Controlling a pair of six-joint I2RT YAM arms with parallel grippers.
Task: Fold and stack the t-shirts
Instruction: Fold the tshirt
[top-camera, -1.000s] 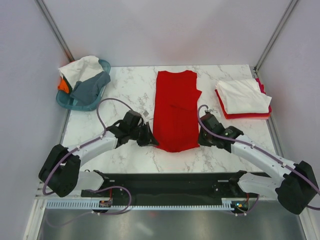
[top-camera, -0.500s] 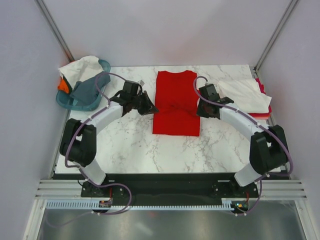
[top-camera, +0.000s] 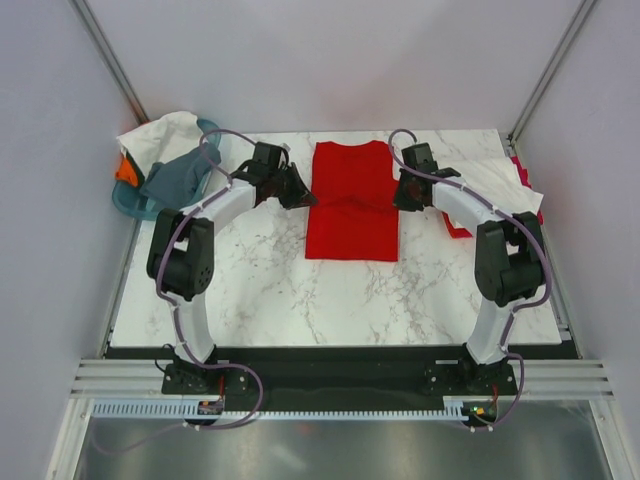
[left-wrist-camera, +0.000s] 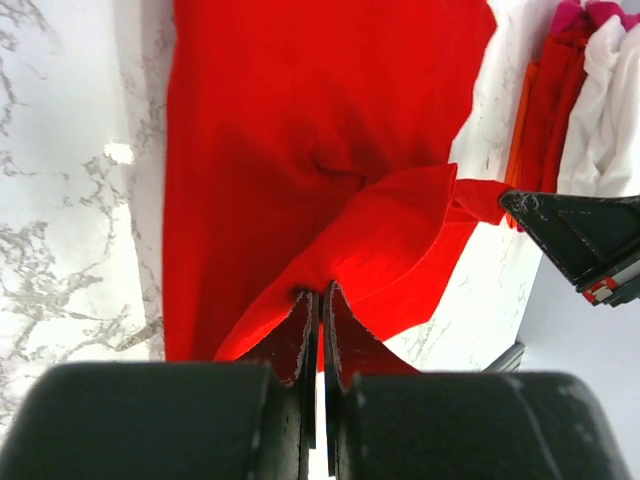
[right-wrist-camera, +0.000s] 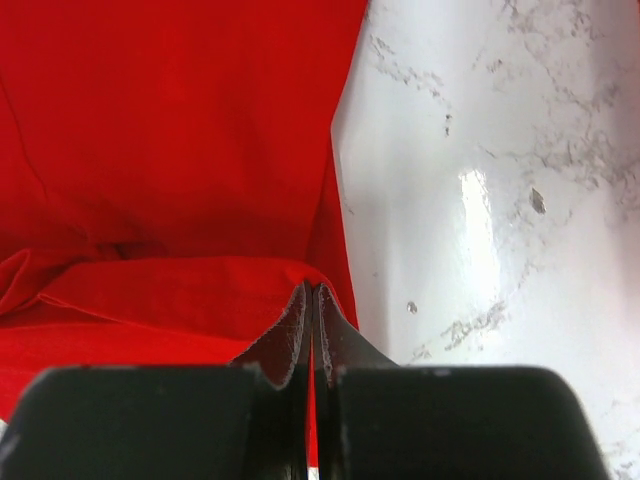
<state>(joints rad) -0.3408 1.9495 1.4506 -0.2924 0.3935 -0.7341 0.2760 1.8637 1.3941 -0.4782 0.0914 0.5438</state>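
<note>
Left tool (left-wrist-camera: 320, 295): fingers pressed together, clamped on a raised fold of the red t-shirt (top-camera: 352, 205) at its left edge. Right tool (right-wrist-camera: 312, 290): fingers also together, pinching the same fold at the shirt's right edge. Both grips sit about mid-length on the shirt, level with each other.

Both arms are stretched far forward over the tabletop (top-camera: 260, 290), elbows up, forearms angling inward so the tools face each other across the shirt.

The red t-shirt lies flat at centre-far on the tabletop, long axis running near to far. Its near part is doubled over toward the far side, and the pinched edge is bunched and wrinkled across the middle. The far end looks like the collar end, though the top view is too coarse to be sure.

To the right, a folded white tee (top-camera: 495, 185) sits on a folded red tee (top-camera: 455, 228), partly behind the right arm. At far left, a teal basket (top-camera: 135, 205) holds a white tee (top-camera: 160, 135), a grey tee (top-camera: 180, 175) and an orange tee (top-camera: 124, 170).
</note>
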